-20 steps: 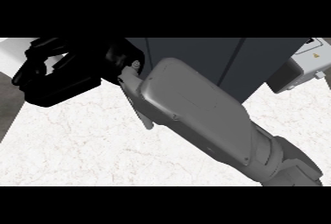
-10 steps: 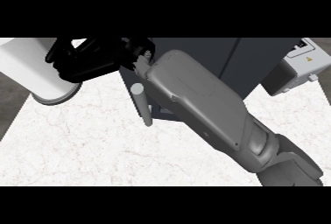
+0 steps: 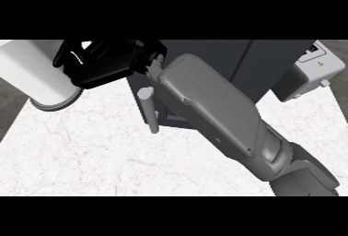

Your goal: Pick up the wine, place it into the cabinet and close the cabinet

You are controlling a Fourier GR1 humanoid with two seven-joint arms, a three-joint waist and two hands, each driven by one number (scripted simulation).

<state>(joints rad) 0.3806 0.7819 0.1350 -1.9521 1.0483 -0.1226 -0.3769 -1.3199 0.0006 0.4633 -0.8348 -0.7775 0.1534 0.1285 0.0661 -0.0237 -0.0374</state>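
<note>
Reaching across, we are noting our right hand (image 3: 102, 64) has shifted rightward since earlier, fingers curled, contents indiscernible. Wine stays unseen; dark cabinet (image 3: 224, 60) is standing behind its grey handle (image 3: 149, 110).

Your robot's right forearm (image 3: 217, 120) stretched diagonally up-left, its black right hand (image 3: 102, 62) curled at the top.

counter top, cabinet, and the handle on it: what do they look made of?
Counter top: looks like white marble or a stone-look laminate, matt, with fine pale veins. Cabinet: dark grey flat panels, matt, no grain showing; painted board or metal, can't tell which. Handle: plain light grey cylindrical bar with a soft sheen, probably brushed metal, though it could be plastic.
</note>
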